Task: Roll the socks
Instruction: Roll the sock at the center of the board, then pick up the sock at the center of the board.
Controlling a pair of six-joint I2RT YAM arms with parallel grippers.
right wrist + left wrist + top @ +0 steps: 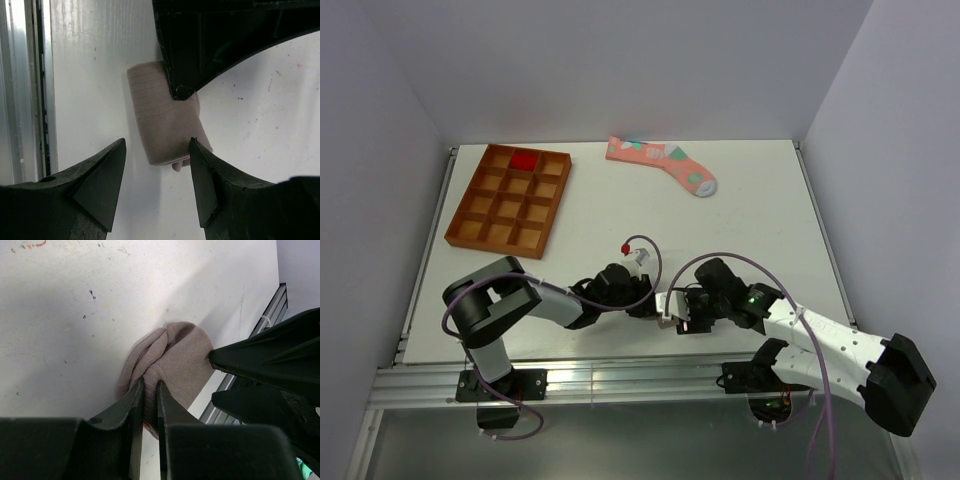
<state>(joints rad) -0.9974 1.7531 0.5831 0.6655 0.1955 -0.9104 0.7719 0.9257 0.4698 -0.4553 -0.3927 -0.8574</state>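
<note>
Left pincer (150,382): jaws almost together, nipping a fold of the grey-brown sock (175,360). The fabric bunches up between the two fingers.

Right pincer (157,141): jaws spread wide, nothing in them. Its tips stand to either side of the roll's near end. Whether the right-hand tip touches the cloth I cannot tell.

Position: the grey-brown sock lies as a short, fat roll on the table (750,220), close to the front edge and just beside the metal rail (620,378), between the two arms.

Handling (judgement):
- Knit, soft and light, no stiffness of its own.
- It will likely spring open if released before the cuff is tucked.
- Little risk of damage, and the weave should give grip.
- Best held across the middle of the roll, squeezing all layers, not by one loose fold.

Surroundings:
- The salmon-pink sock (660,162) lies flat and unrolled at the far side, well apart.
- A brown compartment tray (466,195) sits far left, with the red sock (524,160) in its back row, middle cell.

Obstruction: the two pincers crowd each other over the roll, and the rail is close, so there is little room to swing.
</note>
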